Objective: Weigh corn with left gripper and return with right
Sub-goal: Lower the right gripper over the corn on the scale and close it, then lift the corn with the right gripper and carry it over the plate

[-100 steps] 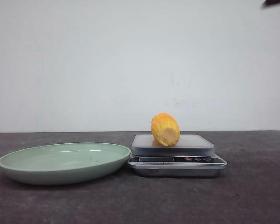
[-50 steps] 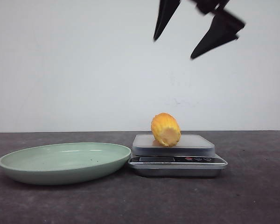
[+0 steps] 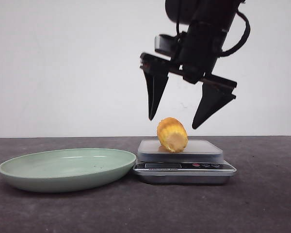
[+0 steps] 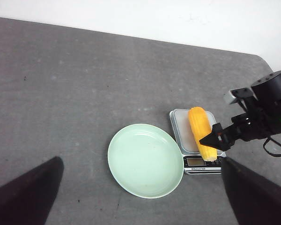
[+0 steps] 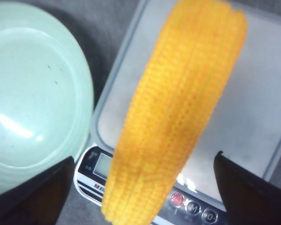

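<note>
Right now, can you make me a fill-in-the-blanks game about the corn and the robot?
1. The corn lies on the ____.
2. The green plate has ____ on it.
3. The right tool hangs just above the corn with its fingers ____.
4. The plate sits on the ____ side of the scale in the front view.

Missing words: scale; nothing; open; left

Front view looks low across the table; left wrist high, right wrist close — all share the scale (image 3: 184, 162).
</note>
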### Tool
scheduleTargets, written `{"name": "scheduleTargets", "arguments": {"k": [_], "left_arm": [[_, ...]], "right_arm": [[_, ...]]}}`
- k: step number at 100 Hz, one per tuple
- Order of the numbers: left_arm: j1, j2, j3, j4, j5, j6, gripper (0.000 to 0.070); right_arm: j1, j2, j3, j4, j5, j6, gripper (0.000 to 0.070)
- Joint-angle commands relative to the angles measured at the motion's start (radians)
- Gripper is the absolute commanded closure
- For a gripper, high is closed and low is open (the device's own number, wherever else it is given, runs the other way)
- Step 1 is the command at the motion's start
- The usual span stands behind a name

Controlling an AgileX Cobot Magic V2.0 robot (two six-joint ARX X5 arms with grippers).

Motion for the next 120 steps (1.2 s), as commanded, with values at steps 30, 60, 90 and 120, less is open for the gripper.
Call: {"name": "scheduleTargets", "arguments": {"k": [30, 60, 90, 120], "left_arm": [[-0.006, 0.003, 0.021, -0.025, -0.003, -0.024, 0.0], [-0.006, 0.003, 0.021, -0.026, -0.003, -0.024, 0.0], [-0.006, 0.003, 0.021, -0.028, -0.003, -0.024, 0.0], [-0.006, 0.003, 0.021, -0.033, 0.0, -0.018, 0.0]], "right_arm": [[0.015, 0.034, 0.018, -0.001, 0.005, 0.021, 0.0401], [0.032, 0.089, 0.018, -0.05, 0.001, -0.018, 0.0617], [0.044, 0.087, 0.018, -0.051, 0.035, -0.07, 0.07], [0.042, -0.061, 0.019, 0.024, 0.095, -0.079, 0.07]]}}
